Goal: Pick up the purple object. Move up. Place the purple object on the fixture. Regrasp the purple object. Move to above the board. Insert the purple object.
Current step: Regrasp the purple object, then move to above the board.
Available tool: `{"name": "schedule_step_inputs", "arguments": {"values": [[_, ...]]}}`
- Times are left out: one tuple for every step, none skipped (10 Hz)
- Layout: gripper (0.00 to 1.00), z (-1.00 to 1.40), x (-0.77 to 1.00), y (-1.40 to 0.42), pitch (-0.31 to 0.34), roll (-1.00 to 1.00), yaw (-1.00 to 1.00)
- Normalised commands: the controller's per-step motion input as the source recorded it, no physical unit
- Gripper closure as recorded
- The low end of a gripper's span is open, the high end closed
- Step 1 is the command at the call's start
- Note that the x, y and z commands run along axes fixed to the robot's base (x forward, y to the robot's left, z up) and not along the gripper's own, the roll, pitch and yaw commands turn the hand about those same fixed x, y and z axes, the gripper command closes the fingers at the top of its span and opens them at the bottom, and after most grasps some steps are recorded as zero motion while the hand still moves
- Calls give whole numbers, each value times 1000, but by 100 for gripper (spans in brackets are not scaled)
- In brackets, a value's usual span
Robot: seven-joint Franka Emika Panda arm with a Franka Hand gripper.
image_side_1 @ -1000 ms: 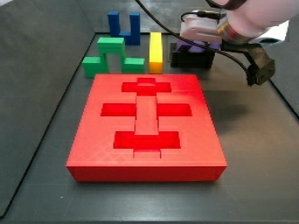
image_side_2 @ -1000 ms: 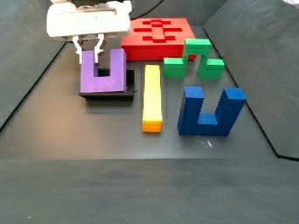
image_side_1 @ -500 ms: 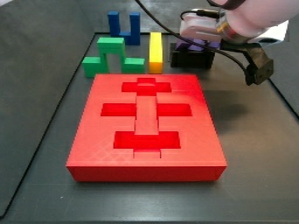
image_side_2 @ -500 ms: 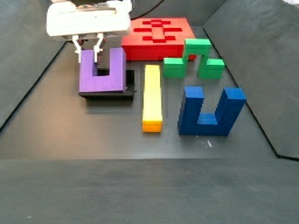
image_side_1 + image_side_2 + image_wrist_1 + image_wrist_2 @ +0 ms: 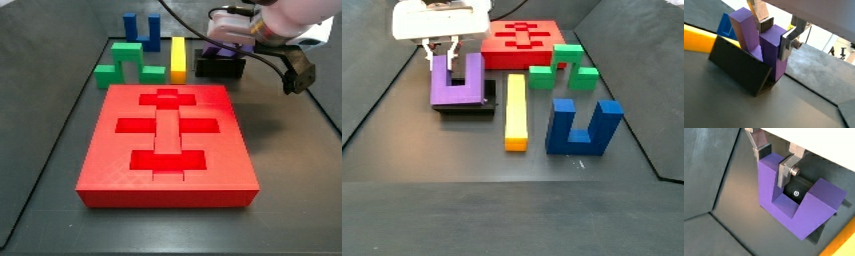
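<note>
Tool [image 5: 441, 55] is sitting over the purple object [image 5: 457, 84], its silver fingers [image 5: 785, 172] straddling one upright prong and clamping it in both wrist views. Purple object is standing prongs-up on the fixture [image 5: 466, 107], beside the yellow bar [image 5: 515, 110] on the table [image 5: 422, 190]. Board [image 5: 167, 146] is lying well apart from the tool, near the green blocks [image 5: 123, 61].

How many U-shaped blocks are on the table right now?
2. The purple object stands prongs-up on the fixture, the gripper straddling one prong. The blue block stands prongs-up beside the yellow bar. None seems hidden.
</note>
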Motion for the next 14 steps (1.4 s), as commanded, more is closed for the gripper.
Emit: {"name": "schedule_step_inputs", "arguments": {"values": [[100, 0, 0, 0, 0, 0, 0], [100, 0, 0, 0, 0, 0, 0], [100, 0, 0, 0, 0, 0, 0], [100, 0, 0, 0, 0, 0, 0], [100, 1400, 0, 0, 0, 0, 0], [100, 1400, 5, -33, -41, -39, -44], [100, 1400, -15, -12, -44, -78, -42], [100, 1400, -20, -8, -13, -53, -51], [100, 1400, -17, -23, 16, -41, -51], [100, 1400, -5, -23, 41, -7, -38], [100, 1400, 2, -16, 53, 1, -33], [100, 695, 14, -20, 82, -18, -19], [100, 336, 39, -11, 100, -5, -10], [100, 296, -1340, -1400, 88, -1000, 118]]}}
